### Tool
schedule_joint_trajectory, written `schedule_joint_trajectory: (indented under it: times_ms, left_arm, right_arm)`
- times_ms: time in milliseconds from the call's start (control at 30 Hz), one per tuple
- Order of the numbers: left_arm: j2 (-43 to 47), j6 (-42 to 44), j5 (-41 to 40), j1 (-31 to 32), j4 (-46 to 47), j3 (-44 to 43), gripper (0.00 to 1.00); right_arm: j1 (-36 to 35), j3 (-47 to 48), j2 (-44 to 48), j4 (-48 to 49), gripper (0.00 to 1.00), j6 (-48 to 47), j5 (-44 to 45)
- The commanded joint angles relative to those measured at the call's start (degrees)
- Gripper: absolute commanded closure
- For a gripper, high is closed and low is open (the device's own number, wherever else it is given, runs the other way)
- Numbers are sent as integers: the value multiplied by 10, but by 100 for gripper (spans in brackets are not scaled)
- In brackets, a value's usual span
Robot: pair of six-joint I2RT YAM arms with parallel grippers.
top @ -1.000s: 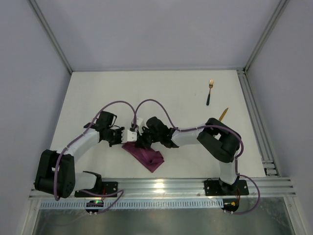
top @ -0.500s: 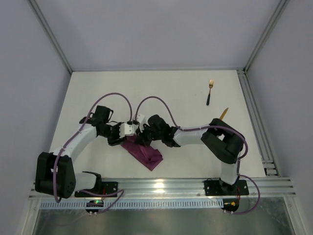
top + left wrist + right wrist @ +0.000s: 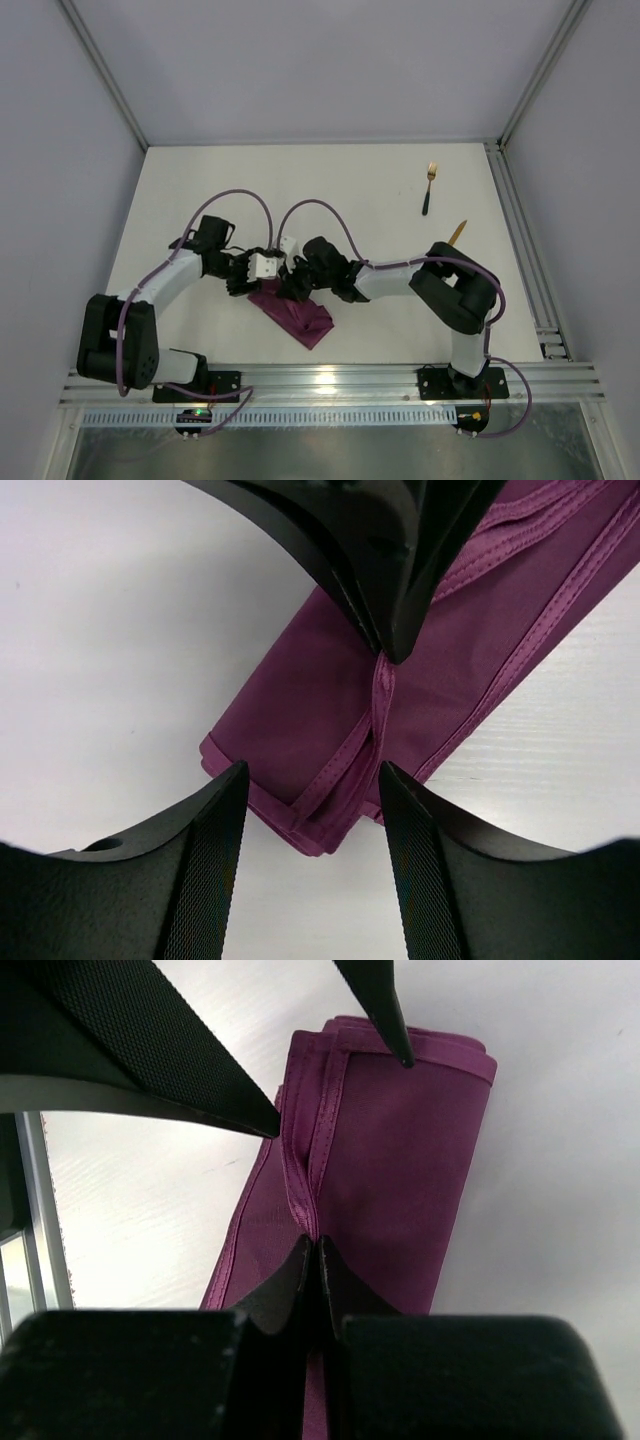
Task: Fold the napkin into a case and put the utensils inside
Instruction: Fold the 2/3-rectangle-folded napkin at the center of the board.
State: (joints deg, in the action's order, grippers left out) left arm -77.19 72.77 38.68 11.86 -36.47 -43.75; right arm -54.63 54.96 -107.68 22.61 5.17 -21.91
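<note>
Where the two arms meet over the near middle of the white table, I see the soft magenta-purple cloth napkin lying folded into a narrow layered oblong, slanted toward the near edge.

Left arm: it runs from its base at the near left out to a bend, then turns rightward and low toward the cloth. The left gripper has its fingers apart, one on either side of the napkin's short folded end. I cannot tell whether they touch the cloth or the table.

Right arm: the elbow is folded at the right, the forearm stretches leftward across the table, and the wrist is pitched down. The right gripper has its fingers pressed together on a stitched hem of the napkin, pinching it into a ridge on the upper layer. In the left wrist view its tip comes down onto that same hem. The two grippers stand nose to nose.

At the far right of the table, well apart from the napkin, lies a slim gold fork with a dark handle. Nearer, the gold blade of a knife shows just beside the right arm's elbow, which hides its handle.
</note>
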Motion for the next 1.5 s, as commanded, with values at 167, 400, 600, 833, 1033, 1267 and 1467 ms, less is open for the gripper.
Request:
schedule_joint_trajectory:
  times_ms: [167,400,600,833,1033,1267,1467]
  left_arm:
    - [-41,106,26,-2,-45,-8,41]
    - [-46,113,20,-2,-46,1,44]
    - [-36,83,0,-1,2,16,66]
    - [-35,77,-21,4,0,16,100]
    - [-26,67,-28,4,-11,16,100]
    - [-29,65,-36,4,-19,15,100]
    - [-15,65,-37,4,-29,19,100]
  right_arm:
    - [-2,-5,-11,43,94,12,-14]
    - [-2,-6,-8,46,94,12,-16]
    - [-2,-7,-5,52,94,15,-17]
    - [-3,0,4,24,77,5,-17]
    - [-4,-23,73,-24,54,17,-6]
    - [-26,-104,192,-103,43,40,71]
    - [-68,-142,275,-189,43,106,251]
